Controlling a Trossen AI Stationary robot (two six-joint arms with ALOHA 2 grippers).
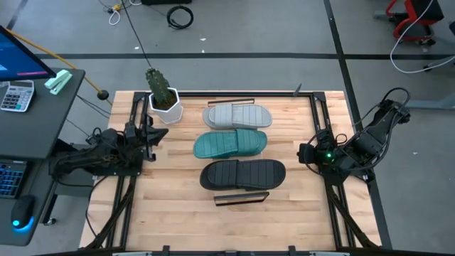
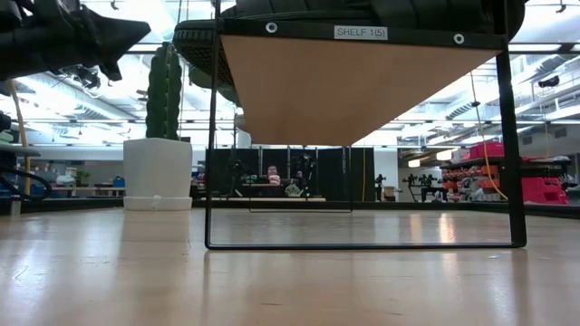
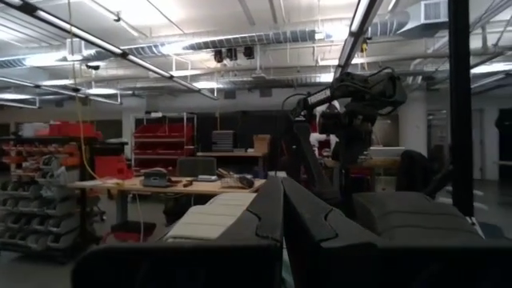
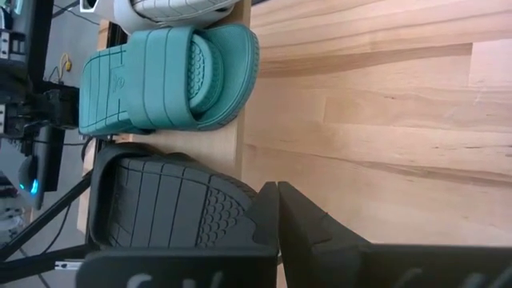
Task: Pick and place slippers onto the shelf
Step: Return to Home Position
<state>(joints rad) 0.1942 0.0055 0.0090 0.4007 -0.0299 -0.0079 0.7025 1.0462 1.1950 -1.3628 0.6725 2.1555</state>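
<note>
Dark against the pale wood, the left gripper is raised at the left edge of the bench, beside a cactus in a white pot. Its own wrist view shows its fingers pressed together with nothing between them, and looks level across to the right arm. At the middle, the high view shows all three slippers lying side by side on the shelf: the grey slipper farthest back, the teal slipper in the middle, the black slipper nearest. The low view shows instead the board's bare underside, its thin dark frame and a label reading "SHELF 1(5)". At the right edge, well apart from the shelf, the right gripper is also closed on nothing, fingers meeting; its camera takes in the teal and black slippers overhanging the board's edge
</note>
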